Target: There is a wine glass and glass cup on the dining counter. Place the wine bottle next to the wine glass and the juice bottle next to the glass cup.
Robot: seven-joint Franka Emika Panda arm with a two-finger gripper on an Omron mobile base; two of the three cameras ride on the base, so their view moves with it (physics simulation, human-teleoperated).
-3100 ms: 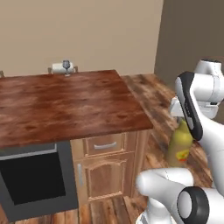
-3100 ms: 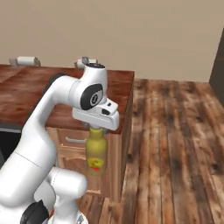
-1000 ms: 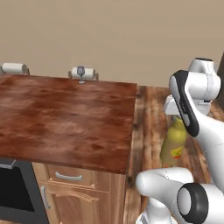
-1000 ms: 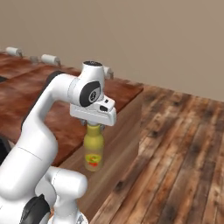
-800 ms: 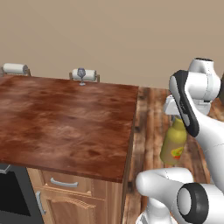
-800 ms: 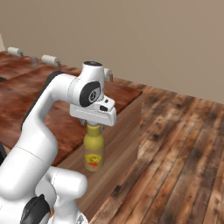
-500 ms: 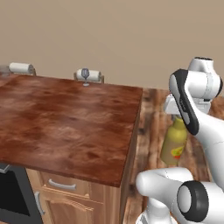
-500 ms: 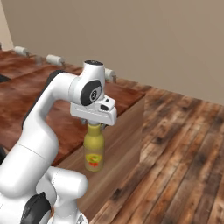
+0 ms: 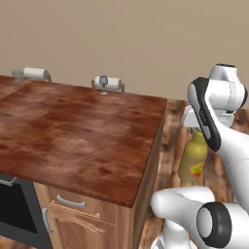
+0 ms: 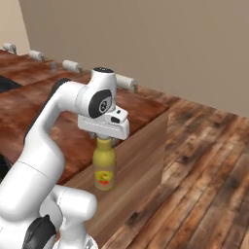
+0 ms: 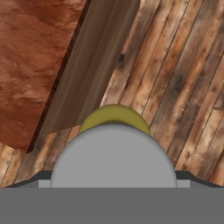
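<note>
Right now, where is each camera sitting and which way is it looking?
Left base view: behind the arm, to its left, facing forward and down over the counter; the white arm rises at lower right, holding the juice bottle.
Right base view: behind, to its right, facing the counter's end and the floor; the arm rises at lower left.
Hand view: on the hand, looking down at the bottle's cap and shoulders.
Both base views share arm, bottle and counter.

The white arm rises from the base, bends at its dark elbow and turns the wrist straight down, off the tabletop's end edge and above the floor. The gripper [image 10: 104, 139] points downward, its jaws spread wide and closed around the juice bottle's [image 10: 104, 170] capped neck, carrying it upright.
</note>
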